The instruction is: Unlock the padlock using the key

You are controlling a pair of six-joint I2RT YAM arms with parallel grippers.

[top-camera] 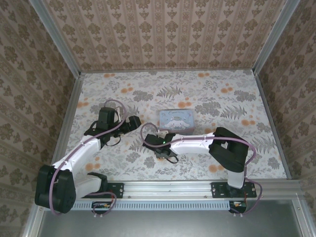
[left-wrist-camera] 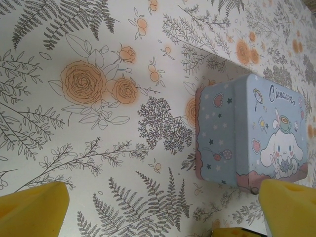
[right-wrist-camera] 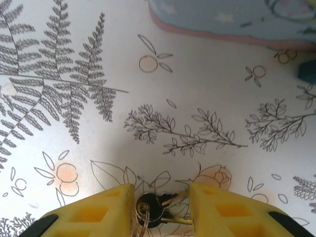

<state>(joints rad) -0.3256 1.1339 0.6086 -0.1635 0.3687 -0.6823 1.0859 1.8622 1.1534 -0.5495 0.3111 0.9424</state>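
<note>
Padlock point(right-wrist-camera: 307, 70): bluish, at the right wrist view's edge, just beside tin point(right-wrist-camera: 232, 19), well apart from either jaws. Right gripper point(right-wrist-camera: 161, 207): jaws part shut around ringed key point(right-wrist-camera: 149, 209) on worktop point(right-wrist-camera: 207, 98). Left gripper point(left-wrist-camera: 163, 197): jaws spread wide, near tin.

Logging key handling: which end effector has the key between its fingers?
The right end effector: the small dark-headed metal key on its wire ring sits between its yellow fingers. The left end effector gapes wide over floral tablecloth.
</note>
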